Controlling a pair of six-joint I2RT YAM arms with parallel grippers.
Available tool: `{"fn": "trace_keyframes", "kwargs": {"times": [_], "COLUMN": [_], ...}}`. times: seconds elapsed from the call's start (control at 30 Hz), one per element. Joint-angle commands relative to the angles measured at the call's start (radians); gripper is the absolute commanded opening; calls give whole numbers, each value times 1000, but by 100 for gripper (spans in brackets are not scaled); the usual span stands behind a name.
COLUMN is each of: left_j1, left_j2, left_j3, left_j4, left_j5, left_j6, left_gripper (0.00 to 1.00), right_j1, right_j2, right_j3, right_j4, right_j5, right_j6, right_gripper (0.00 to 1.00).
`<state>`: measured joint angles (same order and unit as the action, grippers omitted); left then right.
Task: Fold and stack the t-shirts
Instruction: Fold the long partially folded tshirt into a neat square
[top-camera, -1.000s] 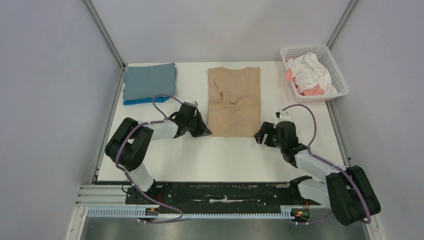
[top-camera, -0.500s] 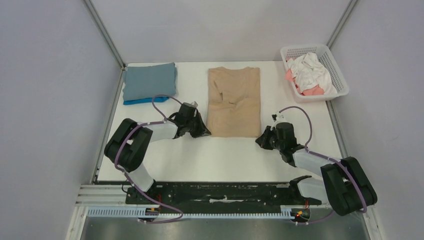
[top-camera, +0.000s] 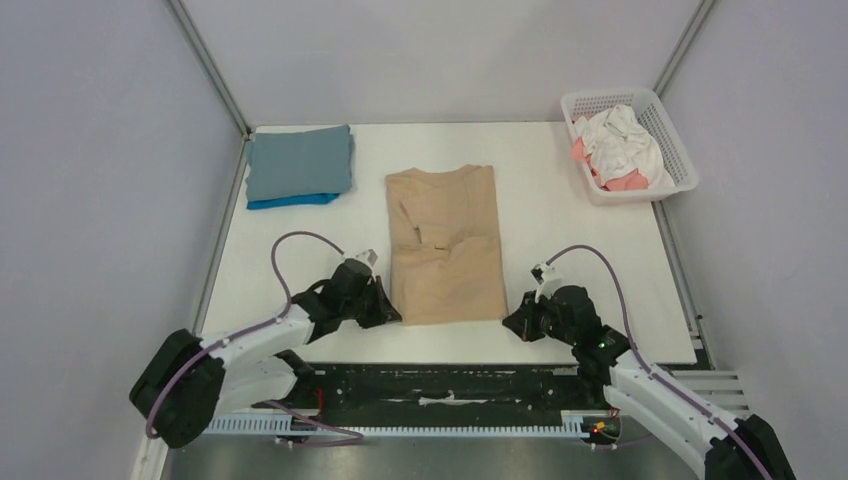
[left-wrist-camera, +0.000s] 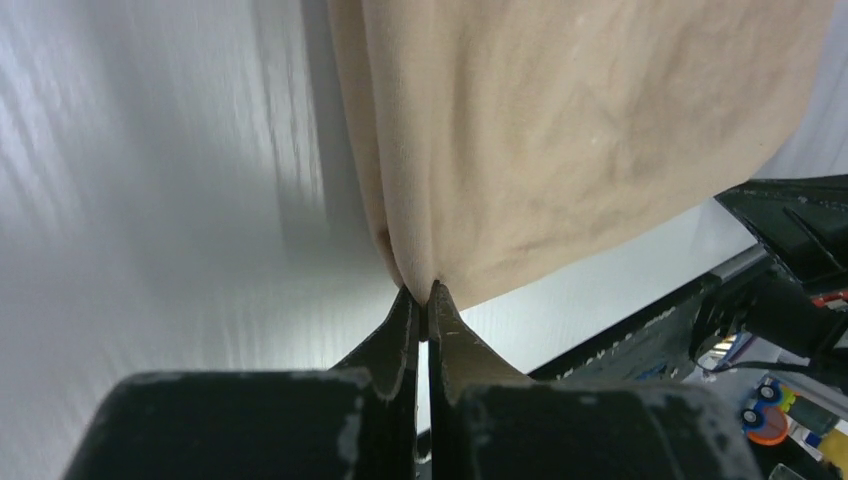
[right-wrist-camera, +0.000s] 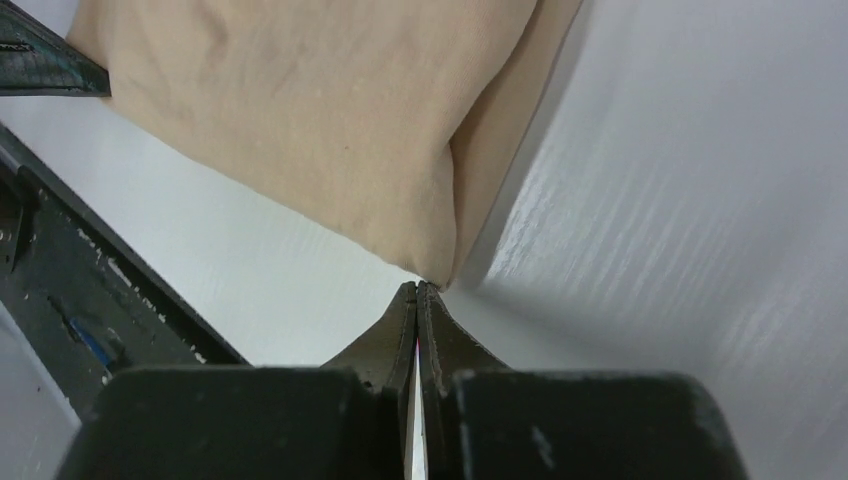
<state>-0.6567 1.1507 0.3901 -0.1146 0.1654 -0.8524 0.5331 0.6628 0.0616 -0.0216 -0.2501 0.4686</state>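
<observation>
The tan-beige t-shirt (top-camera: 445, 245), folded into a long strip, lies in the middle of the white table with its hem at the near edge. My left gripper (top-camera: 390, 312) is shut on its near-left corner, and the left wrist view shows the cloth (left-wrist-camera: 560, 130) pinched at the tips (left-wrist-camera: 421, 290). My right gripper (top-camera: 510, 322) is shut at the near-right corner, where the cloth (right-wrist-camera: 320, 120) is nipped at the very tips (right-wrist-camera: 419, 287). A folded grey-blue t-shirt (top-camera: 299, 162) lies on a bright blue one (top-camera: 290, 201) at the far left.
A white lattice basket (top-camera: 672, 130) at the far right holds crumpled white (top-camera: 620, 140) and coral-pink (top-camera: 628, 182) shirts. The black rail (top-camera: 450, 385) with the arm bases runs just in front of the table's near edge, close to both grippers.
The right gripper shut on the shirt's near-right corner. Both arms then pulled back toward the near edge, dragging the tan shirt nearer and slightly left.
</observation>
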Motion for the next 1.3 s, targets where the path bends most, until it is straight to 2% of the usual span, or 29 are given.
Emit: {"fn": "trace_keyframes", "kwargs": {"times": [0.0,0.17,0.27,0.37,0.53,0.63,0.7,0.73,0.77,0.8,1.0,1.1,1.27], "left_j1": [-44,-55,-55,-55,-55,-55,-55,-56,-55,-55,-55,-55,-55], "left_j2": [-216,-419,-447,-418,-333,-313,-311,-315,-319,-325,-367,-378,-323], "left_j3": [-81,-129,-125,-128,-128,-140,-140,-139,-136,-131,-77,-50,34], "left_j4": [-124,-165,-174,-158,-116,-91,-91,-92,-94,-95,-143,-131,-106], "left_j5": [-52,-60,-83,-86,-78,-79,-85,-92,-97,-101,-129,-143,-162], "left_j6": [-96,-125,-129,-131,-132,-140,-142,-143,-142,-140,-120,-119,-107], "left_gripper": [2,2,2,2,2,2,2,2,2,2,2,2,2], "right_j1": [58,99,100,100,102,103,104,105,107,109,116,116,116], "right_j2": [-140,-201,-198,-146,-11,42,67,78,89,97,60,21,52], "right_j3": [-29,-51,-36,-32,-31,-34,-38,-41,-39,-34,2,13,40], "right_j4": [-111,-35,-16,9,56,90,127,151,163,169,190,222,307], "right_j5": [-9,-37,-16,-18,-28,-19,-49,-69,-79,-83,-60,4,37], "right_j6": [17,5,-37,-45,-78,-86,-78,-76,-74,-77,-97,-91,-83], "right_gripper": [0,0,0,9,35,35,29,14,5,0,0,0,0]}}
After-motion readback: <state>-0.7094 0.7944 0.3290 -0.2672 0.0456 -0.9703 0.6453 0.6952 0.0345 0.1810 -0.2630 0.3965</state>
